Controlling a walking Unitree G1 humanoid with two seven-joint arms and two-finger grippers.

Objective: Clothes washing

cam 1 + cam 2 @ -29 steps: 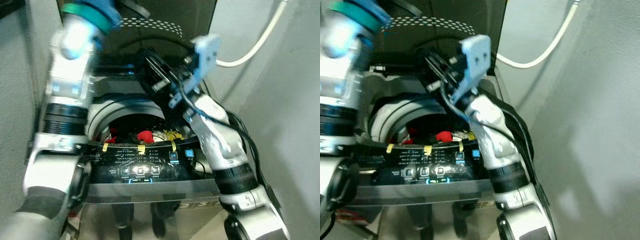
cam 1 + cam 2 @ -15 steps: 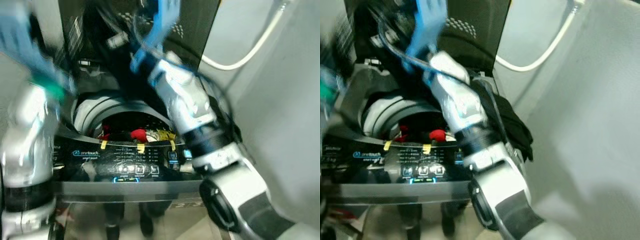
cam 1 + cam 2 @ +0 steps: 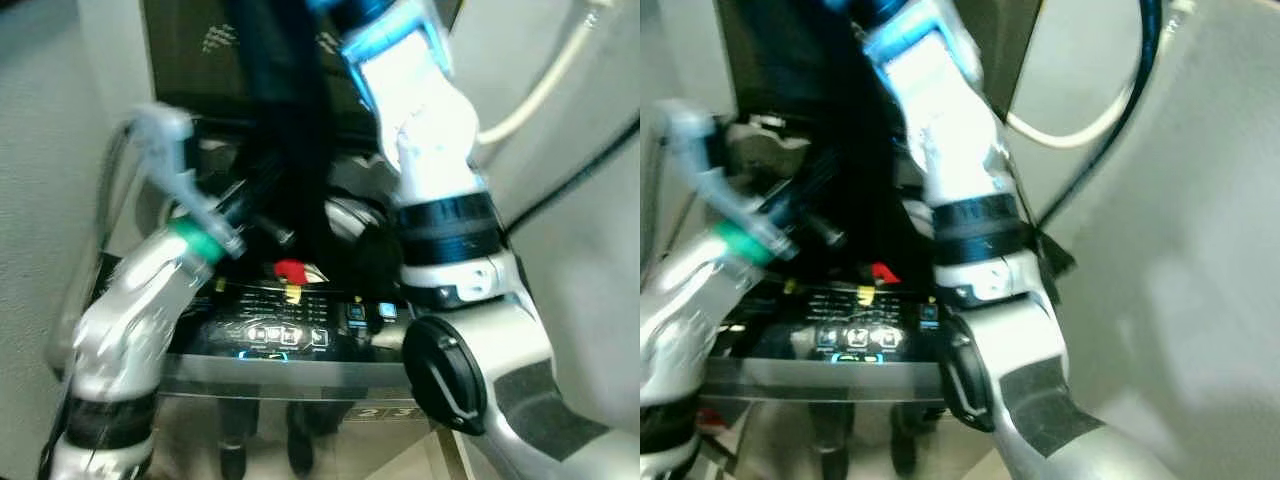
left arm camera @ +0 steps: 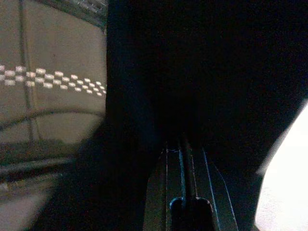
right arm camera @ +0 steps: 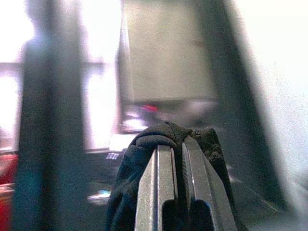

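a top-loading washing machine [image 3: 300, 375] stands in a narrow corner, pale grey walls [image 3: 40, 150] close on either side of it and its dark lid [image 3: 200, 50] raised at the back. along the machine's front edge runs a glossy black control panel [image 3: 285, 325] with lit buttons; just behind the panel a red garment [image 3: 291, 270] lies in the drum opening. a white hose [image 3: 545, 85] curves along the wall beside the machine. the right gripper [image 5: 177, 149], raised high above the machine, has its fingers pressed together on a dark garment [image 5: 163, 137], which hangs as a long black strip [image 3: 290, 130] down toward the drum. the left gripper [image 4: 185, 159] points into the dark cloth above the drum; its fingers lie close together, though i cannot tell whether they pinch anything.
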